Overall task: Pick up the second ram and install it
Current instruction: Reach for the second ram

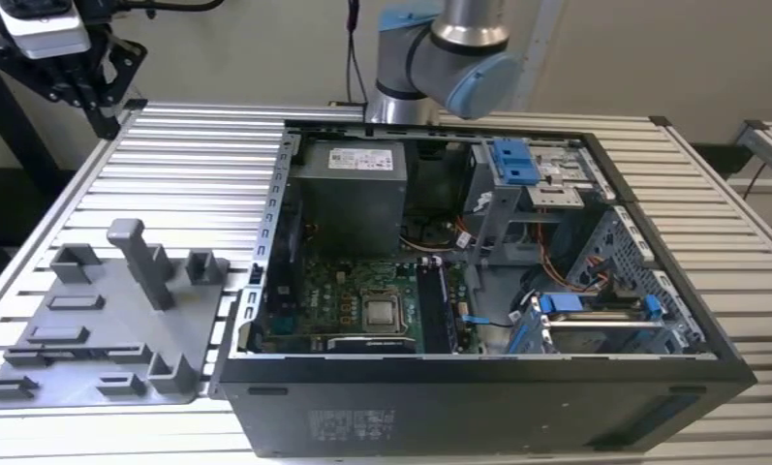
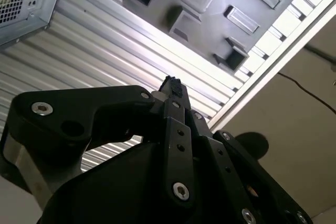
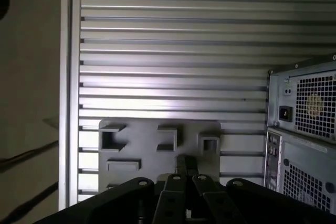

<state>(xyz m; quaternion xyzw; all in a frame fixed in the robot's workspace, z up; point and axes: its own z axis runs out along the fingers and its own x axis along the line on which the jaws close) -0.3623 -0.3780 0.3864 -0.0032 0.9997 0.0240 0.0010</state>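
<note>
Both fingertips of the claw (image 3: pixel 187 165) meet, nothing between them, its body partly hiding the grey holder (image 3: pixel 142 149).

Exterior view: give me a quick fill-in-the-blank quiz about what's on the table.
1. The computer case rests on a slatted metal ___.
2. The grey tray sits to the exterior view's ___ of the case.
3. The drive brackets inside the case are ___ in colour.
Missing words: table; left; blue.

The slatted aluminium worktop (image 1: pixel 192 165) carried an open black computer case (image 1: pixel 489 417). Just beside it, toward the exterior view's left, a grey moulded parts fixture (image 1: pixel 102 334) lay flat.
</note>
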